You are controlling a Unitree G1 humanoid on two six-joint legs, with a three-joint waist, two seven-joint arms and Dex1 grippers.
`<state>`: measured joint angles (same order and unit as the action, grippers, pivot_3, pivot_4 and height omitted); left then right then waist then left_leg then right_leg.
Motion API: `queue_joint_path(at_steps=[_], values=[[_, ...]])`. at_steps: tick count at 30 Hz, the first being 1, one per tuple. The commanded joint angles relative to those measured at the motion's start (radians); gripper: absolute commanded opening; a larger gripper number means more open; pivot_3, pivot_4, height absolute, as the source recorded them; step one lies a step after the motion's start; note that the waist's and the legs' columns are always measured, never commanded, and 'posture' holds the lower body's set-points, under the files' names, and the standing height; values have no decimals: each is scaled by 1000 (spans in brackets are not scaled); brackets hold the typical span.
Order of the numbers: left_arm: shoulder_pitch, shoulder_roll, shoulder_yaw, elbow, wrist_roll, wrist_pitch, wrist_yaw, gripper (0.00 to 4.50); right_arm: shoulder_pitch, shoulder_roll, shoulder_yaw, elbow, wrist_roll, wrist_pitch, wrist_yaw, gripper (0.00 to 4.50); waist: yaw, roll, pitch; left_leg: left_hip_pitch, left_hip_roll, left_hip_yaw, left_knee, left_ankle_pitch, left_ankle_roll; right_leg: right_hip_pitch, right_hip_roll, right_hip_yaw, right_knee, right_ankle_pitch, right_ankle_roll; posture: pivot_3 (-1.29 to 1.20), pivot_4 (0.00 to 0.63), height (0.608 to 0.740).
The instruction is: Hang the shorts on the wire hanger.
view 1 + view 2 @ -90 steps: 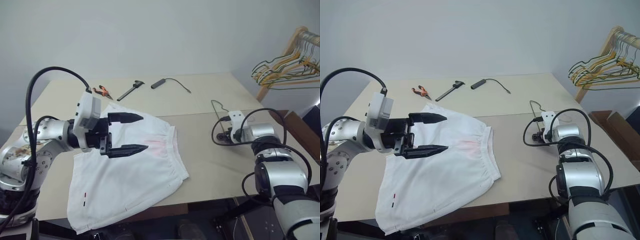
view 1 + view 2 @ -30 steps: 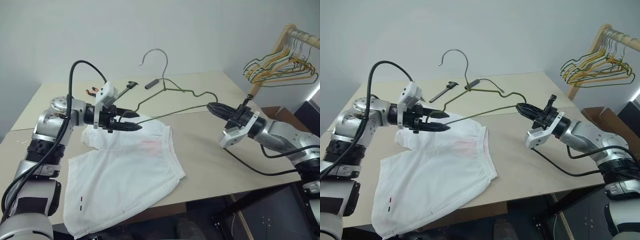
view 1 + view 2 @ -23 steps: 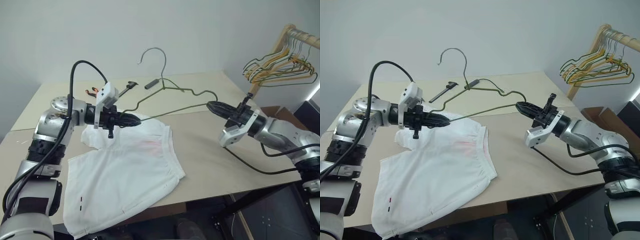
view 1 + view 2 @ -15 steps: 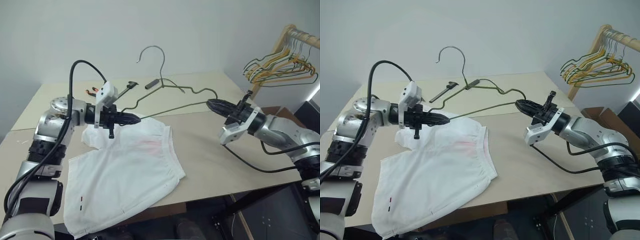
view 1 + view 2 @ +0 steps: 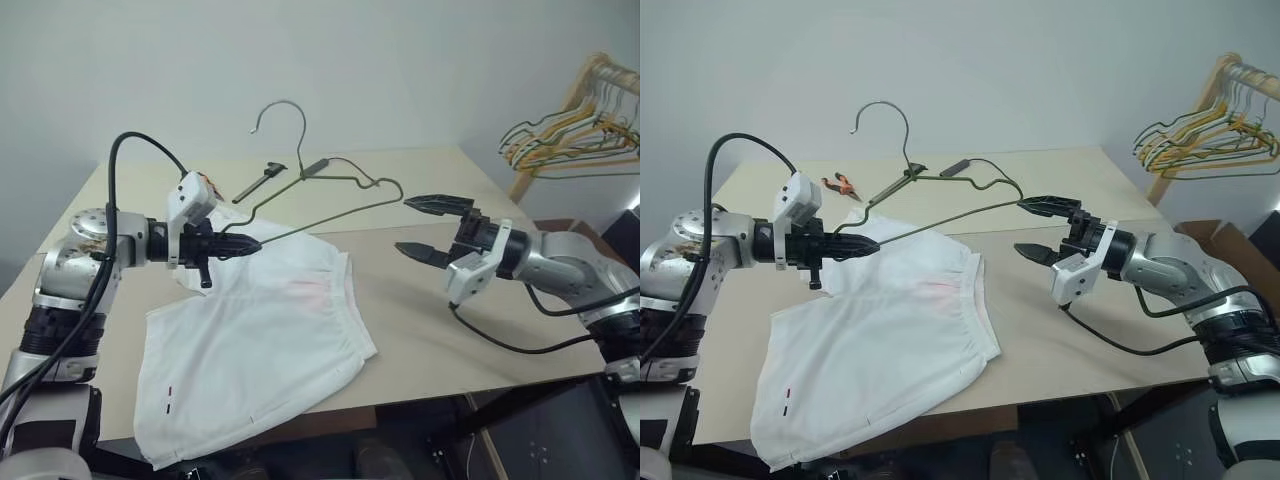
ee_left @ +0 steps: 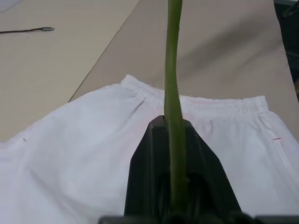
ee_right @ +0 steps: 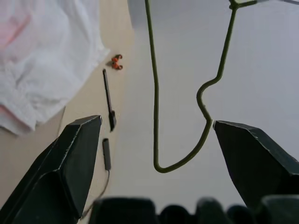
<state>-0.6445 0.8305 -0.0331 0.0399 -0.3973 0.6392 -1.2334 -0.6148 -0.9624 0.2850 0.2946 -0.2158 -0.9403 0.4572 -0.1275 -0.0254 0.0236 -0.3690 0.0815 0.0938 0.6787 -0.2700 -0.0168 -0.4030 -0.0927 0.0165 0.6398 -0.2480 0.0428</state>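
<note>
Right fingers (image 5: 430,227) now off wire hanger (image 5: 322,200)

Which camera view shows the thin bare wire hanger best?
The left eye view: the whole wire hanger, hook to corners. The left wrist view shows one wire stretch clamped in the left gripper; the right wrist view shows its far corner.

**Soft, even light; wrist views blurred up close**

We see diffuse, fairly bright light with only faint shadows on the bench (image 5: 420,290). No glare. In the wrist views, the wire hanger (image 6: 174,93) and the nearest black fingers look soft and out of focus.
</note>
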Motion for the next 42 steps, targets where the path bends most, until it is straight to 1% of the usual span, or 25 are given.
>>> queue_joint_path(at_steps=[1,4,6,7,8,10,13,15,18,21,24,27,28,29,30,34,35,39,40,42], values=[[6,30,23,-51,4,-15,12,0,46,-36,-7,-124,304,194,212,4470,13,0,0,0,0,0,0,0,0,0,0,0,0,0,0,5,0,740],[6,35,10,-62,22,-37,16,0,74,-50,-39,-221,544,411,383,4470,32,0,0,0,0,0,1,0,0,0,0,0,0,0,0,1,0,740],[6,34,5,-68,28,-44,19,0,73,-62,-73,-271,655,555,466,4470,40,0,0,0,0,1,1,0,0,0,0,0,1,0,0,-4,0,740],[9,34,4,-75,26,-40,19,0,63,-84,-92,-298,723,661,518,4470,46,0,0,0,0,1,1,0,0,0,0,0,1,0,-1,-7,0,740],[12,35,1,-82,26,-40,16,0,49,-110,-106,-322,773,769,565,4470,52,0,0,0,0,1,1,0,0,0,0,-1,1,0,-1,-8,0,740],[22,42,-8,-97,30,-50,5,0,23,-137,-137,-347,836,906,628,4470,62,0,0,0,0,1,1,0,0,0,0,0,1,0,-1,-9,0,740],[26,56,-36,-114,49,-67,-20,0,-48,-157,-130,-351,795,1042,698,4470,71,0,0,0,0,1,1,0,0,-1,0,-1,1,0,-1,-14,0,740],[24,61,-51,-118,55,-77,-35,0,-94,-148,-120,-344,784,1119,742,4470,74,0,0,0,1,2,1,0,0,-2,1,-2,1,0,-2,-16,0,740],[15,65,-73,-118,58,-97,-66,0,-174,-105,-81,-320,734,1195,795,4470,75,0,0,0,1,2,1,0,0,-2,1,-1,1,0,-2,-23,0,740],[-2,45,-95,-118,60,-108,-78,0,-262,-40,48,-288,564,1253,828,4470,74,0,0,-1,1,2,1,0,0,-3,1,-1,2,0,-2,-32,0,740],[-12,33,-105,-114,62,-112,-78,0,-298,8,108,-270,468,1307,839,4470,77,0,0,-2,1,2,1,0,0,-3,1,-2,2,0,-2,-33,0,740],[-22,19,-117,-116,62,-115,-82,0,-338,78,181,-235,368,1367,833,4470,80,1,0,-7,1,2,2,0,0,-7,1,-1,2,0,-2,-32,0,740],[-24,17,-121,-115,64,-118,-85,0,-344,94,189,-228,348,1378,833,4101,81,1,0,-10,1,2,3,0,0,-10,1,-1,3,0,-2,-31,0,740],[-25,17,-124,-114,66,-121,-87,0,-348,104,191,-224,334,1386,835,3894,81,1,0,-15,1,2,5,0,0,-16,1,-1,6,0,-2,-30,0,740],[-25,16,-125,-114,66,-121,-89,0,-352,112,190,-222,326,1401,838,3584,83,1,0,-19,0,2,7,0,0,-20,1,-1,7,0,-2,-30,0,740],[-18,16,-131,-121,67,-123,-90,0,-353,124,175,-248,306,1419,860,2178,84,1,0,-20,0,1,7,0,0,-20,1,-2,7,0,-2,-30,0,740],[-15,17,-134,-121,71,-128,-90,0,-349,121,168,-272,307,1428,866,1689,84,1,0,-20,1,1,7,0,0,-20,1,-2,7,0,-2,-31,0,740],[-12,14,-138,-114,81,-141,-96,0,-336,110,143,-342,323,1459,887,400,83,1,0,-20,1,1,7,0,0,-20,1,-2,7,0,-2,-37,0,740],[-12,13,-139,-113,83,-144,-98,0,-333,110,140,-350,324,1465,890,13,83,1,0,-20,1,1,7,0,0,-20,1,-2,8,0,-2,-37,0,740],[-13,10,-140,-111,85,-151,-102,0,-322,109,132,-364,326,1474,893,13,82,1,0,-19,1,1,8,0,0,-19,1,-2,7,0,-2,-45,0,740]])
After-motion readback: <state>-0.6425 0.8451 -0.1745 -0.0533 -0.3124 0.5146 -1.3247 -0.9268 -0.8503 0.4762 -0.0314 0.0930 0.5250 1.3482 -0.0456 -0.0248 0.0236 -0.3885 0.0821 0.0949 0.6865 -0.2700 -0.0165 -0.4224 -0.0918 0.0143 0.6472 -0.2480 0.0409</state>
